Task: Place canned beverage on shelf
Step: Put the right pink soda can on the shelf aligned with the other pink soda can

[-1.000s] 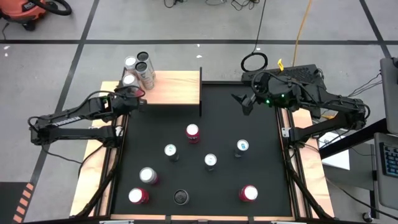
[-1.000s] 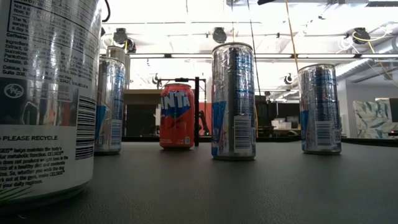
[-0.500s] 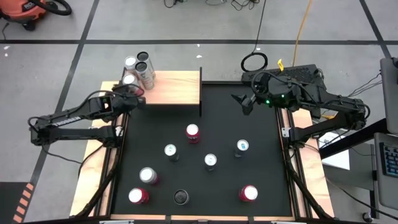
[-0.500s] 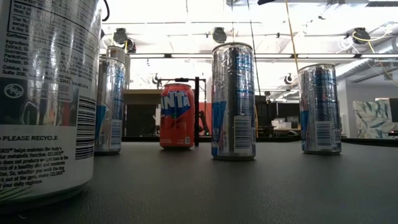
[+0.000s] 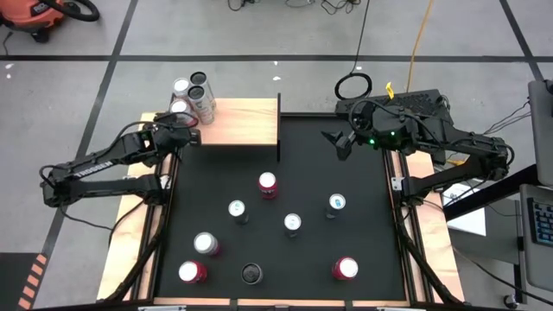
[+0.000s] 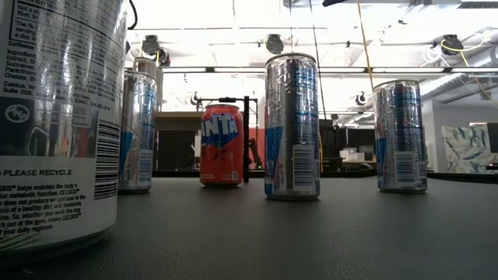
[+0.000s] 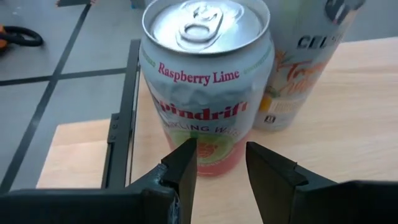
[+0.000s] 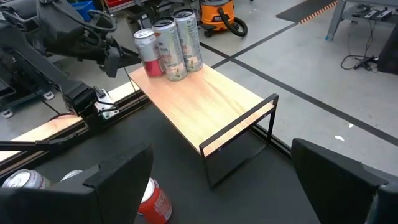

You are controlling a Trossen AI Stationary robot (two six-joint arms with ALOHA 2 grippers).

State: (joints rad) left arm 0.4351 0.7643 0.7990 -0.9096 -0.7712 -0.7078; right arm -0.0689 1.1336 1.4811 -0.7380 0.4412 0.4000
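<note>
Shelf (image 5: 242,123): you have four cans at its far left end.
Spindrift can (image 7: 205,87): upright on the shelf, touching a taller can (image 7: 305,56).
Left gripper (image 7: 221,171): your fingers stand partly open just short of the Spindrift can, gripping nothing.
Right gripper (image 5: 339,142): wide open, empty, over the mat's (image 5: 311,250) far right.
Mat: eight more cans standing.

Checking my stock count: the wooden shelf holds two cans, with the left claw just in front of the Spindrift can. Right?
Not quite: the wooden shelf holds four cans, as the high view shows. The left claw is indeed just in front of the Spindrift can, open and off it.
</note>
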